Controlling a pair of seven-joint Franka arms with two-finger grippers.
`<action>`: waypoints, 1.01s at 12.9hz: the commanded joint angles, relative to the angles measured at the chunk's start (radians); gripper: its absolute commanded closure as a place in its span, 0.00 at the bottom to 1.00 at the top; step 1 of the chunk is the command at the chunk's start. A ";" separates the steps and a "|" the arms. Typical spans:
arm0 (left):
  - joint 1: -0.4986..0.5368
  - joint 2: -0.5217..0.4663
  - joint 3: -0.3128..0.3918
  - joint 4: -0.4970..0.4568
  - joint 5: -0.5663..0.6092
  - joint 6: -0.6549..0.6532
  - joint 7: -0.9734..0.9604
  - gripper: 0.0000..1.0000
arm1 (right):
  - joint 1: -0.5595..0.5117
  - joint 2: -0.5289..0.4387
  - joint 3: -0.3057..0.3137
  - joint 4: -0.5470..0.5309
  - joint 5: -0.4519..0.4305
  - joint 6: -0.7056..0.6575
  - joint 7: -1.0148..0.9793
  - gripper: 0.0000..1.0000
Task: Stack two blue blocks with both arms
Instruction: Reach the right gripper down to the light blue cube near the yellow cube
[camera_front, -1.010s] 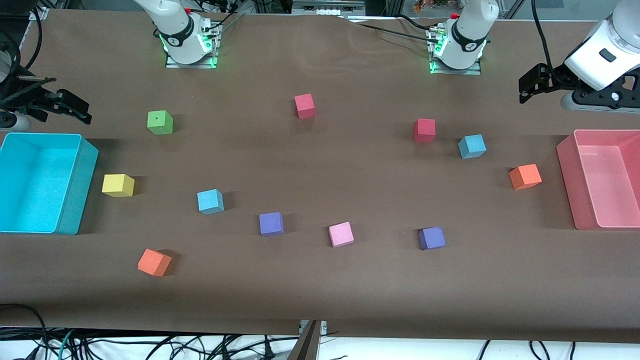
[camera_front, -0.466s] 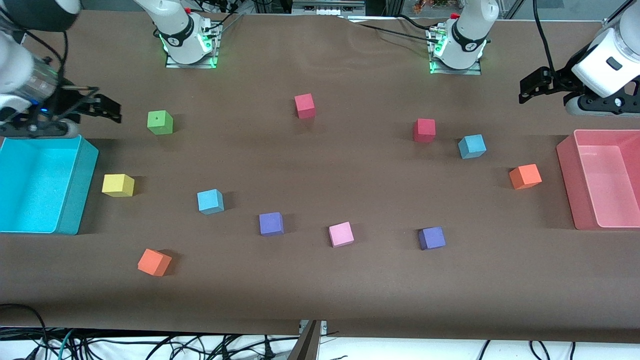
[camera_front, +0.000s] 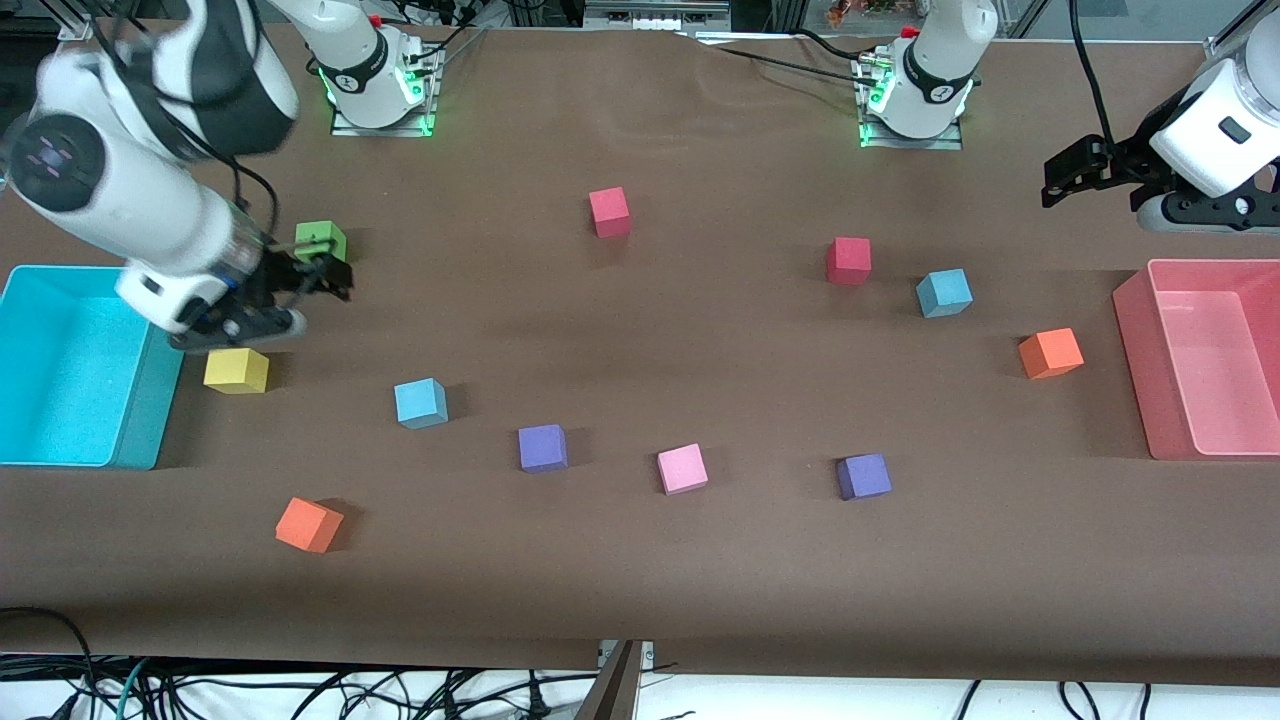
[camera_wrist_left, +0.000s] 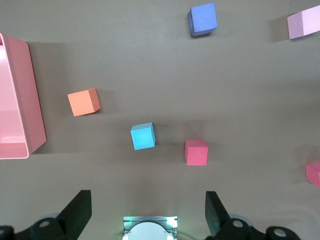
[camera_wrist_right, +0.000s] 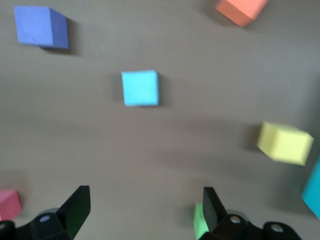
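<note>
Front view: no writing or label can be read on anything. The right gripper (camera_front: 325, 272) hangs with jaws released and empty over the table (camera_front: 640, 580), by the green block (camera_front: 320, 238) and above the yellow block (camera_front: 236, 370). One blue block (camera_front: 420, 403) lies nearer the camera than those, clear of the jaws. The left gripper (camera_front: 1062, 178) is up near the pink bin (camera_front: 1135, 350), jaws spread, holding nothing; the other blue block (camera_front: 944, 293) sits beside a red block (camera_front: 848, 260).

Left wrist view: that blue block (camera_wrist_left: 143, 136) lies ahead of the spread jaws, untouched.

Right wrist view: the blue block (camera_wrist_right: 140, 88) lies well ahead of the parted jaws.
</note>
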 joint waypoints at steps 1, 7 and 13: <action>0.003 -0.025 0.002 -0.023 -0.016 -0.001 0.001 0.00 | -0.011 0.154 0.029 0.016 0.009 0.161 -0.017 0.00; 0.003 -0.024 0.000 -0.028 -0.018 0.000 -0.001 0.00 | 0.002 0.277 0.045 -0.119 -0.007 0.471 -0.072 0.01; 0.003 -0.024 0.000 -0.028 -0.019 0.000 -0.001 0.00 | 0.002 0.297 0.019 -0.136 -0.100 0.531 -0.072 0.01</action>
